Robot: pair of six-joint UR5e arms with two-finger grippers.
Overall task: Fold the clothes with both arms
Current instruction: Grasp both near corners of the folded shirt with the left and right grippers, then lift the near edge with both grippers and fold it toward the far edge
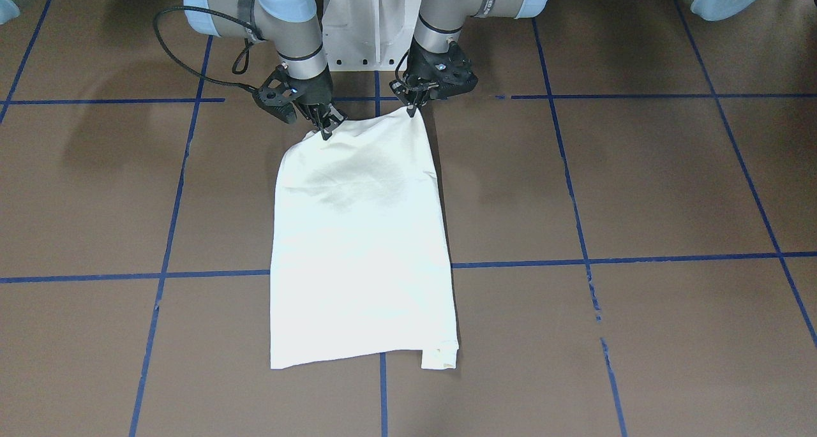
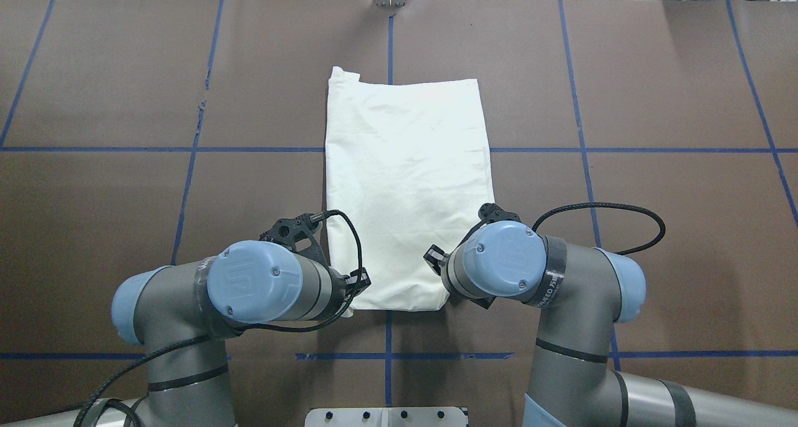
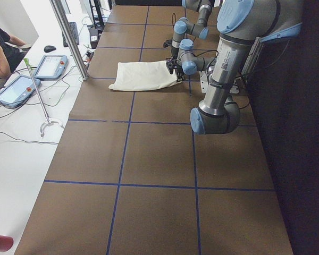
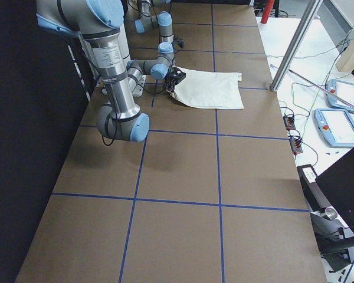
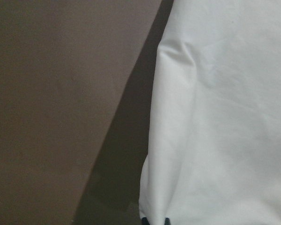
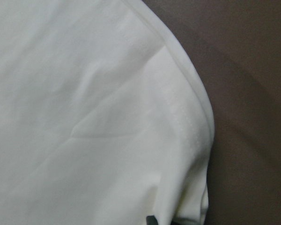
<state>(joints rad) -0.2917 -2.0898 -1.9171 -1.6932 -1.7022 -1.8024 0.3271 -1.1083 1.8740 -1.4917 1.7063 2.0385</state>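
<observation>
The shirt [image 1: 360,245], a long plain strip, lies mid-tabletop [image 1: 638,188], one end at the robot's edge. The left fingers [image 1: 412,105] and right fingers [image 1: 324,125] each pinch a corner there, slightly lifted. The likely next move is to carry both corners evenly back toward the robot. The sleeves are hidden and no print shows.

Bare table [image 1: 638,188] stretches wide either side of the folded shirt [image 1: 360,245]; at its robot-side edge the left gripper [image 1: 412,108] and right gripper [image 1: 325,127] leave a shirt-wide gap, the white pedestal [image 1: 364,25] just behind.
</observation>
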